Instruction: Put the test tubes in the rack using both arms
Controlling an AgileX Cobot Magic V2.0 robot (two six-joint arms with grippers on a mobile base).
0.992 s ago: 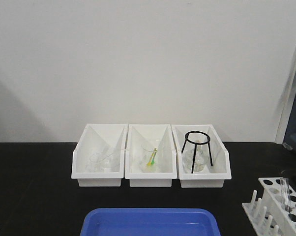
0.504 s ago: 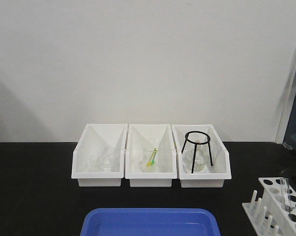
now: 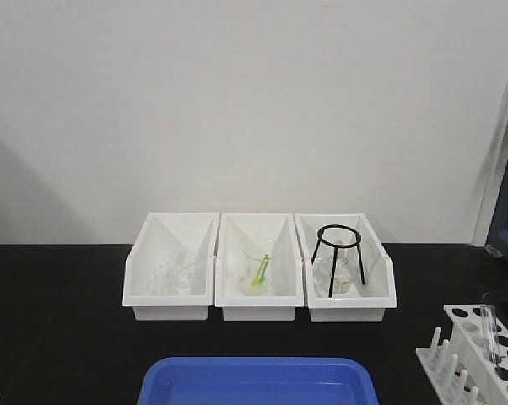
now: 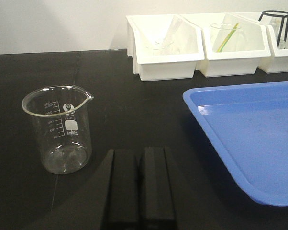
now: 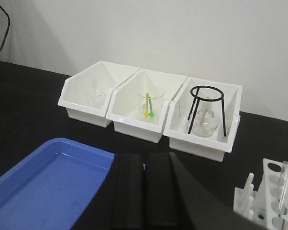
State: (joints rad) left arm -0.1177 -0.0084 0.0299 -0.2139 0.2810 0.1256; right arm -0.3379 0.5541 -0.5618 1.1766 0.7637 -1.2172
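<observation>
**Rack with one tube, both arms idle**

The rack (image 3: 482, 350) sits at lower right of the front view on the black surface (image 3: 60, 321), one test tube (image 5: 286, 186) upright in it. Left gripper (image 4: 140, 187) and right gripper (image 5: 145, 191) show jaws clenched together, grasping nothing. Blue tray (image 3: 258, 384) lies bottom centre; a beaker (image 4: 59, 128) stands left.

I see a black table (image 3: 60, 329), three white bins (image 3: 259, 274), a blue tray (image 3: 258, 381), a white rack (image 3: 478, 350), a black tripod stand (image 3: 338, 257), and yellow and green droppers (image 5: 149, 108).
</observation>
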